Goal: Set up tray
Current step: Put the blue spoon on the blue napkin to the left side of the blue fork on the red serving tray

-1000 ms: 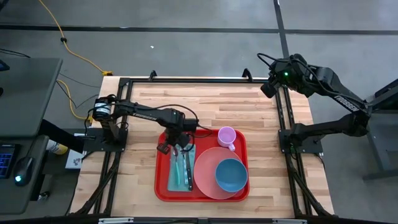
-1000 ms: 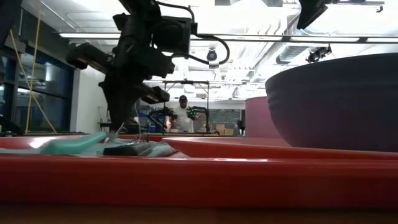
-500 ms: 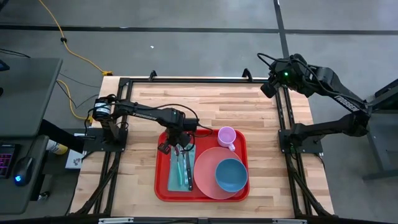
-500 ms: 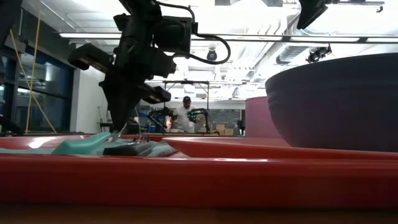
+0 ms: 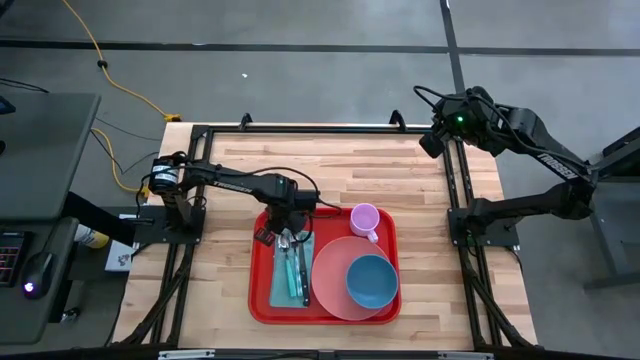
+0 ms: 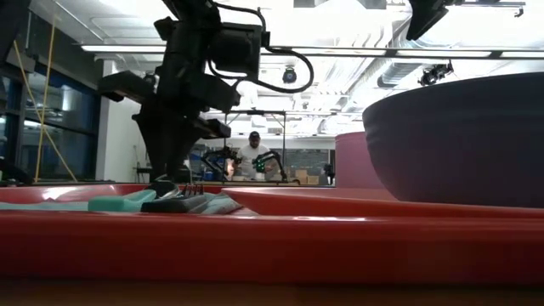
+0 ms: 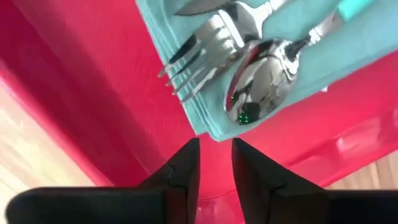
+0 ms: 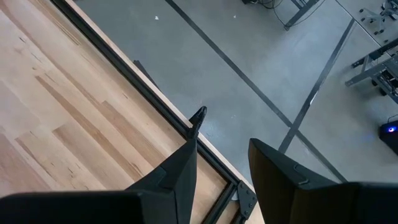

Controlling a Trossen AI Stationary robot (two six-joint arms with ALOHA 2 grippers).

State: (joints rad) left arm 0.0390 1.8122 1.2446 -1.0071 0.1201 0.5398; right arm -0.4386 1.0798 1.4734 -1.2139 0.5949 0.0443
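The red tray point(image 5: 256, 300) lies at the table's near middle. On its left half lies a teal napkin point(image 5: 280, 288) with a fork point(image 7: 199, 50), a spoon point(image 7: 261, 84) and a knife point(image 7: 205, 5) on it. A pink plate point(image 5: 328, 272) carrying a blue bowl point(image 5: 372, 282) and a pink cup point(image 5: 365, 218) fill its right half. My left gripper point(image 7: 212, 152) points down over the tray's far left, open, its fingers on either side of the napkin's far corner point(image 7: 208, 132). My right gripper point(image 8: 224, 146) waits open, high over the table's far right corner.
Black frame rails point(image 5: 300, 130) run along the table's far edge and both sides. Bare wood point(image 5: 400, 170) shows beyond the tray. In the low view the bowl point(image 6: 459, 140) and the tray's near rim point(image 6: 255, 246) fill the foreground, and a person stands far back in the room.
The teal-handled spoon at my left gripper was held raised a second ago and now lies on the napkin. The left gripper has turned slightly about its own axis and stayed where it was.
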